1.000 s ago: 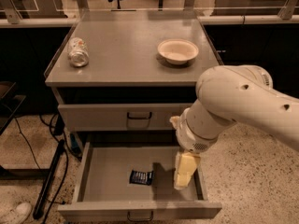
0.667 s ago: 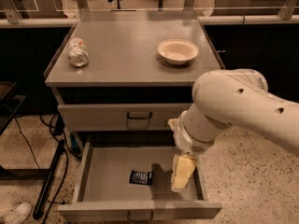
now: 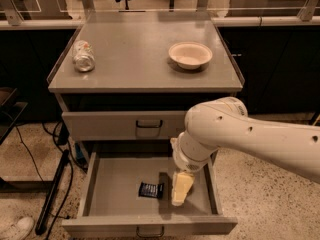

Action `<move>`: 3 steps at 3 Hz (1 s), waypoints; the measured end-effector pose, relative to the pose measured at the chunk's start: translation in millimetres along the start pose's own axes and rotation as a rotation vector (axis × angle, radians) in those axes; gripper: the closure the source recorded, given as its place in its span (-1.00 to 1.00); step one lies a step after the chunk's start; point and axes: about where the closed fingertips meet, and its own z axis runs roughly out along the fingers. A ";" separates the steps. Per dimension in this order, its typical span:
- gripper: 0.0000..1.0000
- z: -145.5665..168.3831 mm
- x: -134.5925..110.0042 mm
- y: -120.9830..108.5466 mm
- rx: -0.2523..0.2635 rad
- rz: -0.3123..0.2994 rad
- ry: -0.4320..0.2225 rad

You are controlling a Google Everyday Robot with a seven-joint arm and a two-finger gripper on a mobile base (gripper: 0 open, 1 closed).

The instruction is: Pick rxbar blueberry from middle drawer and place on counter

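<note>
1 gripper (image 3: pixel 179 196) hangs in the middle drawer (image 3: pixel 116 178) — just beside the rxbar blueberry (image 3: pixel 151 190).

Table (image 3: pixel 142 46): can (image 3: pixel 83 55) at left, bowl (image 3: pixel 190 54) at right. Middle drawer (image 3: pixel 114 183), open below and in front: rxbar blueberry (image 3: pixel 151 189) on its floor; pincer (image 3: pixel 181 189) inside, just right of it.

Gripper (image 3: pixel 180 193) hangs inside the open middle drawer (image 3: pixel 114 183) just beside the rxbar blueberry (image 3: pixel 150 190)

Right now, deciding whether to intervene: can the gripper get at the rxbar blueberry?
Probably yes: the middle drawer is open and the gripper hangs over its floor beside the rxbar blueberry, nothing between.
</note>
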 end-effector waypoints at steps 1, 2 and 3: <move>-1.00 3.1 0.0 1.7 -0.004 -0.003 0.001; -1.00 21.0 -2.1 -7.1 0.026 -0.036 -0.015; -1.00 79.0 10.6 -25.3 -0.002 -0.054 -0.055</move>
